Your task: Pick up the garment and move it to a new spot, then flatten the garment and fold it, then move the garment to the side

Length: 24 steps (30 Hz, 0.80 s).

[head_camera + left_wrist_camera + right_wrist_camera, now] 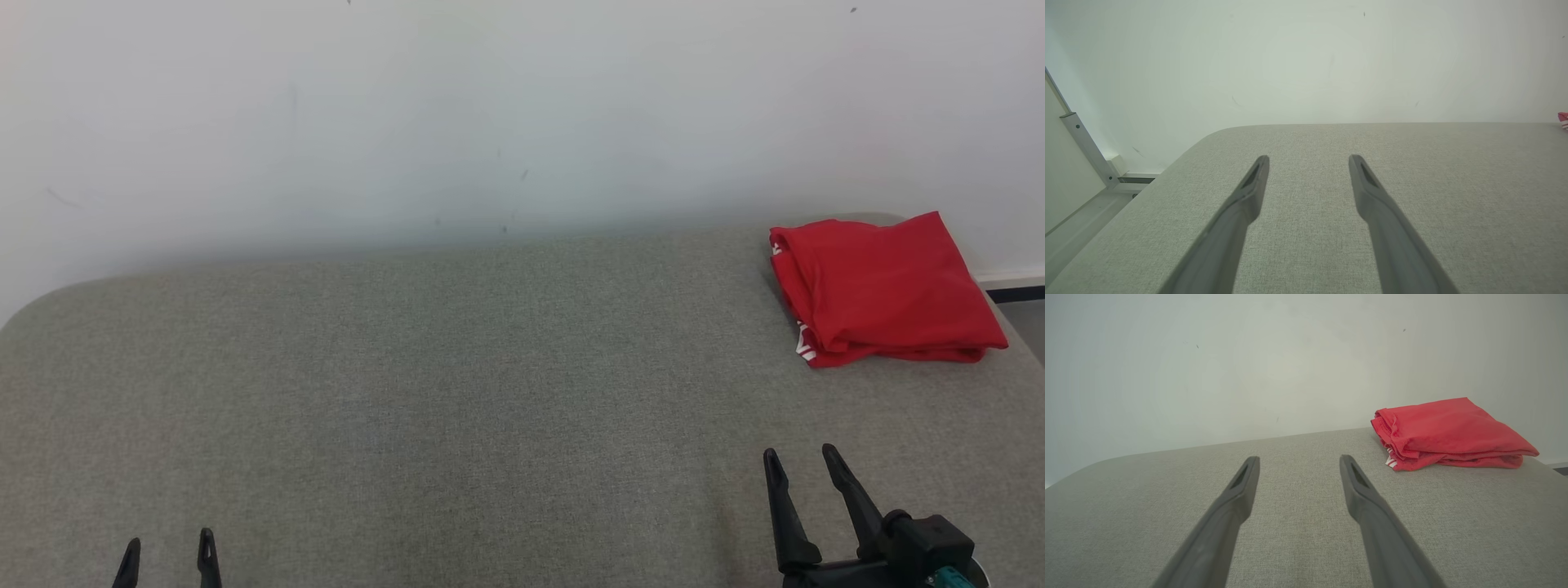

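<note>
A red garment (pixel 882 286) lies folded in a neat, thick packet at the upper right of the head view, on the far right corner of the grey fabric-topped counter (pixel 490 392), close to the pale wall (pixel 490 122). A bit of white striping peeks out at its lower left edge. In the right wrist view the garment (pixel 1449 433) sits at the upper right, well beyond the fingers and touched by nothing.

The right gripper (pixel 800 453) shows at the lower right of the head view, fingers spread apart and holding nothing; its own camera shows the same gap (pixel 1298 459) over bare fabric. The left gripper (pixel 169 541) pokes up at the lower left, only its tips visible, likewise released, with the fingers wide apart (pixel 1308 159). A sliver of red (pixel 1563 119) shows at the right edge of the left wrist view.
</note>
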Motion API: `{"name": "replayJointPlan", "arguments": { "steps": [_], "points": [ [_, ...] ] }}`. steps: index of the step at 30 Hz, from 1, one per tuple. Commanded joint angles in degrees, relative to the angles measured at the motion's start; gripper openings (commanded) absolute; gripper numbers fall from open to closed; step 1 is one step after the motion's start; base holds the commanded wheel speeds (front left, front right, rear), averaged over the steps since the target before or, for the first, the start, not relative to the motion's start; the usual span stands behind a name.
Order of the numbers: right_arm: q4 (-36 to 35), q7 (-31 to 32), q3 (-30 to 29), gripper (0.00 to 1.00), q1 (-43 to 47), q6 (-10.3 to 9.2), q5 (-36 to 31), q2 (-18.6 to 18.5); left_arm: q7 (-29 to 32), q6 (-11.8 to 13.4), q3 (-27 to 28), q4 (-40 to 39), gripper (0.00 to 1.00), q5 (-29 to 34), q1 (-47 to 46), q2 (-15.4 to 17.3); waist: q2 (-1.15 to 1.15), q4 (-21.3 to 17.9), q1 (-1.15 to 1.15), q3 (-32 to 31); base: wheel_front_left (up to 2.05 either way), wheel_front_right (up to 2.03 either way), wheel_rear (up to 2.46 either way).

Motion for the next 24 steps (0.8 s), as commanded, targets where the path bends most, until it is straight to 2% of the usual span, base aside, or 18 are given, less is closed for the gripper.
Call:
{"name": "replayJointPlan", "arguments": {
  "steps": [1, 24],
  "points": [
    [0.07, -0.23, 0.17, 1.00, 0.56, -0.14, 0.37, 0.12, -0.18, -0.02, 0.13, -0.27, 1.00, 0.07, 0.90, -0.02, 0.00, 0.03, 0.00, 0.01, 0.00, 0.00, 0.00],
    [0.32, -0.23, 0.17, 1.00, 0.58, -0.13, -0.06, -0.05, -0.18, -0.79, -0.08, -0.45, 1.00, -1.01, 0.97, 0.44, 0.00, 0.04, 0.00, 0.38, 0.00, 0.00, 0.00]
  ]
}}
